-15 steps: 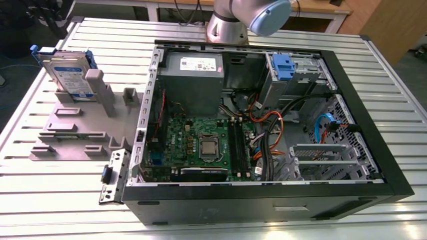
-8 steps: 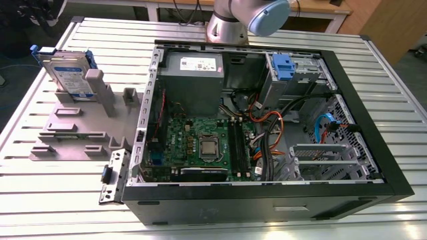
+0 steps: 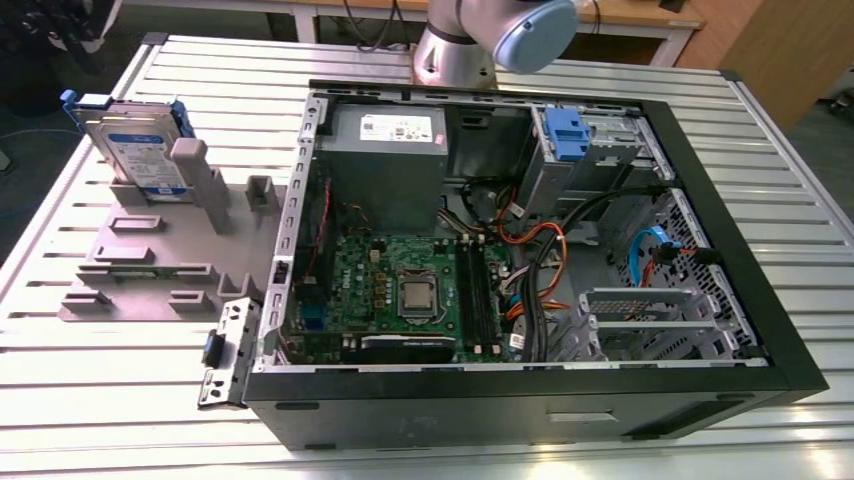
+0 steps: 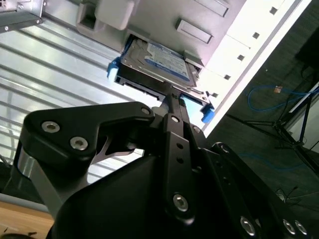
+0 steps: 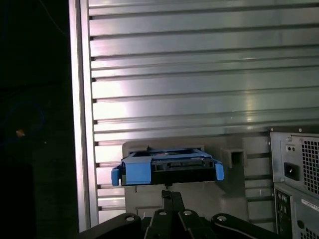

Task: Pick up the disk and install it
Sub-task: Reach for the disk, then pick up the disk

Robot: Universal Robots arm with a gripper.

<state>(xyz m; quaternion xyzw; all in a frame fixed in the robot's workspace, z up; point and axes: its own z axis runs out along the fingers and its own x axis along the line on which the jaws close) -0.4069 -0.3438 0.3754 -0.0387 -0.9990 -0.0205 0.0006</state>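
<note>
The disk, a silver drive with a white-and-blue label in a blue carrier, stands on edge in a grey fixture at the exterior view's left, beside the open computer case. Both wrist views look down on it: the disk's label face in the second wrist view, and the disk's blue carrier edge in the first. My gripper hangs just short of that upper edge, its thin fingers together and holding nothing. Whether the tips touch the carrier I cannot tell.
The case holds a grey power supply, a motherboard, cables and a drive bay with a lone blue bracket at the back. The arm's base rises behind the case. The slatted metal table ends just left of the fixture.
</note>
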